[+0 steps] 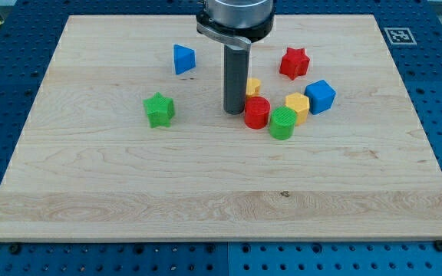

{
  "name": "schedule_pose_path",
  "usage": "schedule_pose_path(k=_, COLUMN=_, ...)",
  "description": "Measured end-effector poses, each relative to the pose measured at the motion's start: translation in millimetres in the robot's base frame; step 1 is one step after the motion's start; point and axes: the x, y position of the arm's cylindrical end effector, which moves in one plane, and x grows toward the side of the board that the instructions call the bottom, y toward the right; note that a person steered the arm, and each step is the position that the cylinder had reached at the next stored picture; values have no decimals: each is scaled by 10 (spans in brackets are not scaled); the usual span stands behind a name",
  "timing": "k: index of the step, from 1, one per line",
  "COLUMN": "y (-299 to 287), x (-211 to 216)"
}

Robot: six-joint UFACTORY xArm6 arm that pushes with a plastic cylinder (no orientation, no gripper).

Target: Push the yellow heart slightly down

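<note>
Camera view: the only view, looking down across a wooden board (129, 192) on a blue perforated table.
My tip: my tip (233, 113) stands on the board near the middle, below the arm's grey collar; there are no fingers here, only a bare rod, so nothing is held and nothing can open or close.
Yellow heart: the yellow heart (253, 86) sits just to the right of the rod and a little above my tip, partly hidden by the rod, so its shape is probably a heart, though I cannot tell whether the rod touches it.
Red cylinder: the red cylinder (257, 112) lies just right of my tip, directly below the heart and touching or nearly touching it.
Neighbours: a green cylinder (282, 123) and a yellow hexagon block (297, 107) lie further right of my tip; a blue cube (320, 96) beyond them.
Well apart: a red star (294, 63) up and right, a blue triangle block (183, 59) up and left, a green star (159, 110) left.
Step in hand: I judge my tip is on the wrong side; it needs to come round above the heart.
Doing it well: a short, centred push toward the view's bottom, stopped early.
Risk: the red cylinder blocks the path and would likely be shoved along.
</note>
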Motion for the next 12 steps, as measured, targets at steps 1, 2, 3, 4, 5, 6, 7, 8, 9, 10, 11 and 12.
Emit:
schedule_pose_path(k=1, y=-215, x=-5)
schedule_pose_path(k=2, y=-478, x=-118)
schedule_pose_path(k=3, y=-538, x=-272)
schedule_pose_path(k=4, y=-538, x=-482)
schedule_pose_path(k=5, y=-538, x=-670)
schedule_pose_path(k=6, y=-516, x=-827)
schedule_pose_path(k=7, y=-381, x=-846)
schedule_pose_path(k=8, y=-267, x=-846)
schedule_pose_path(k=9, y=-149, x=-846)
schedule_pose_path(k=10, y=50, x=-846)
schedule_pose_path(k=11, y=211, x=-846)
schedule_pose_path(k=12, y=342, x=-825)
